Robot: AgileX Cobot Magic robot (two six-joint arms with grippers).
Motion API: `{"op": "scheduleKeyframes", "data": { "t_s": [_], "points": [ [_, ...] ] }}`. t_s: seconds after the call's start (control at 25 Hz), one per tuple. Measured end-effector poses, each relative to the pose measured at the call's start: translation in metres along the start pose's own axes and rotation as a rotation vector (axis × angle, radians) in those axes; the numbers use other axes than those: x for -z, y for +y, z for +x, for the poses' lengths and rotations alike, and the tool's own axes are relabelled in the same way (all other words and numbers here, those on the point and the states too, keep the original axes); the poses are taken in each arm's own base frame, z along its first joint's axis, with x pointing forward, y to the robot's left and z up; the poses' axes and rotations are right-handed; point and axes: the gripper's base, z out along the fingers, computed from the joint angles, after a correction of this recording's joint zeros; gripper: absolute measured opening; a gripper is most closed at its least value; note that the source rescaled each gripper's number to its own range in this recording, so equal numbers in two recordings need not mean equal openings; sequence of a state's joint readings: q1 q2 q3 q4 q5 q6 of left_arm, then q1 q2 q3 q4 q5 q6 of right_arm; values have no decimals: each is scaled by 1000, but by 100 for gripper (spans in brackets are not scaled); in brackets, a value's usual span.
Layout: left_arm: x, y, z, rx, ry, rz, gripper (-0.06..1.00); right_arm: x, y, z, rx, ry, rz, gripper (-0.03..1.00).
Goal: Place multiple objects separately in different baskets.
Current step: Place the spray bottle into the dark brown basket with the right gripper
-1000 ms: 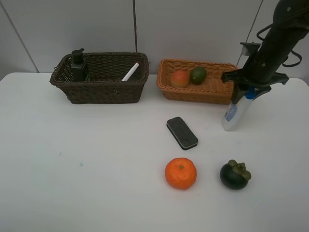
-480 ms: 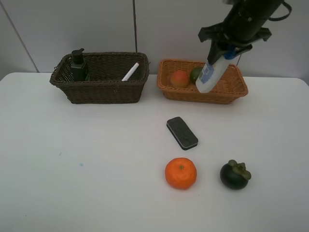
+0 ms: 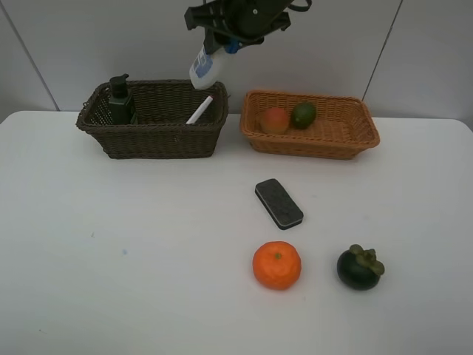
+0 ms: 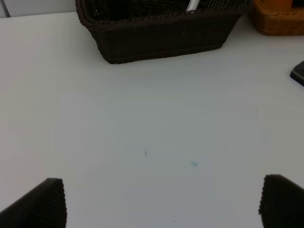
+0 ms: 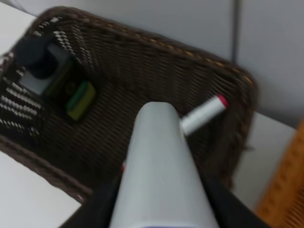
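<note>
Bottle (image 3: 201,68) hanging over dark basket (image 3: 155,139), right pincer (image 3: 223,44) clamping it | left pincer (image 4: 164,204) gaping over white worktop (image 3: 111,259) | eraser (image 3: 278,203), orange (image 3: 276,264), dark fruit (image 3: 359,268) lying on it | pale panelled wall (image 3: 96,37) standing behind

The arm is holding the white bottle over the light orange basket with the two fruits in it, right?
Not quite: the white bottle is held over the dark brown basket, with the marker and pump bottle in it, as the right wrist view shows. The light orange basket stands beside it.
</note>
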State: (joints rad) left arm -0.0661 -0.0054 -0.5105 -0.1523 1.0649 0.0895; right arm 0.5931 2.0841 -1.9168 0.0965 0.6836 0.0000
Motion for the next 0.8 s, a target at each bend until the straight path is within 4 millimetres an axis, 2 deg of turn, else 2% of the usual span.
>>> {"op": "scheduleKeyframes", "data": {
  "t_s": [0.16,0.36,0.48,0.6,0.64,0.68,0.72,0.8],
  "points": [
    [0,0,0,0,0,0,100,-40,17,9,14,-71,-30,1],
    [0,0,0,0,0,0,100,-89,12,24,6,-169,-18,1],
    [0,0,0,0,0,0,100,-104,10,30,4,-204,-15,1],
    [0,0,0,0,0,0,100,-108,10,32,4,-213,-14,1],
    [0,0,0,0,0,0,100,-108,10,32,4,-213,-14,5],
    [0,0,0,0,0,0,100,-108,10,32,4,-214,-14,15],
    [0,0,0,0,0,0,100,-108,10,31,4,-220,-14,28],
    [0,0,0,0,0,0,100,-106,10,29,4,-230,-14,65]
  ]
}}
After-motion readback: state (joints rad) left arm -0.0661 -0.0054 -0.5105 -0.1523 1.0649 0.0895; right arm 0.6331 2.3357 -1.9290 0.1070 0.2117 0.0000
